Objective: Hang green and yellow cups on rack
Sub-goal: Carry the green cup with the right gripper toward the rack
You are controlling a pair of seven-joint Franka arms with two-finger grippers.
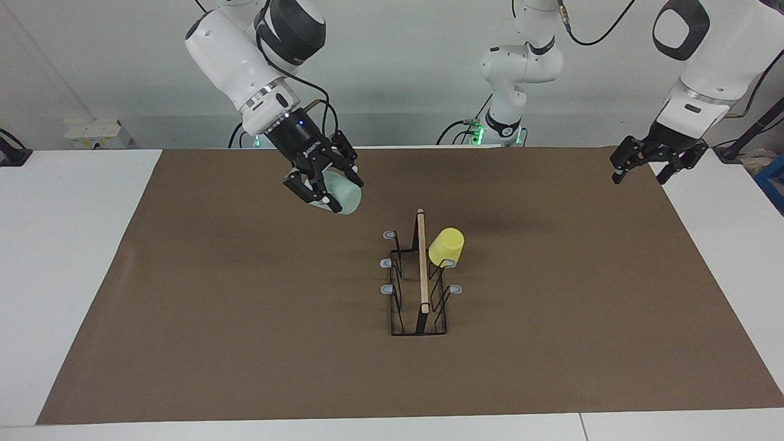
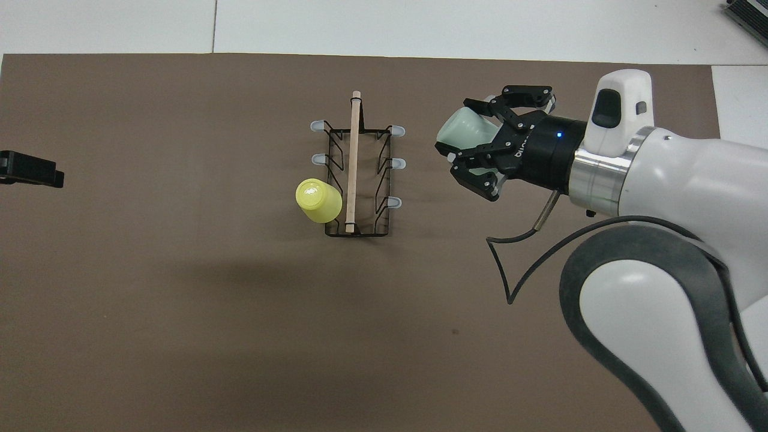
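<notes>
My right gripper (image 1: 343, 195) (image 2: 459, 135) is shut on the pale mint green cup (image 1: 346, 197) (image 2: 465, 127). It holds the cup tilted on its side in the air, over the mat beside the rack toward the right arm's end. The black wire rack (image 1: 421, 275) (image 2: 354, 162) with its wooden rod stands mid-mat. The yellow cup (image 1: 446, 246) (image 2: 318, 201) hangs upside down on the rack's prong nearest the robots, on the left arm's side. My left gripper (image 1: 637, 177) (image 2: 30, 170) hangs open and holds nothing, over the mat's edge at the left arm's end.
A brown mat (image 1: 245, 337) covers most of the white table (image 1: 61, 245). Five grey-tipped prongs of the rack stand bare. A white socket box (image 1: 98, 131) sits at the wall by the right arm's end.
</notes>
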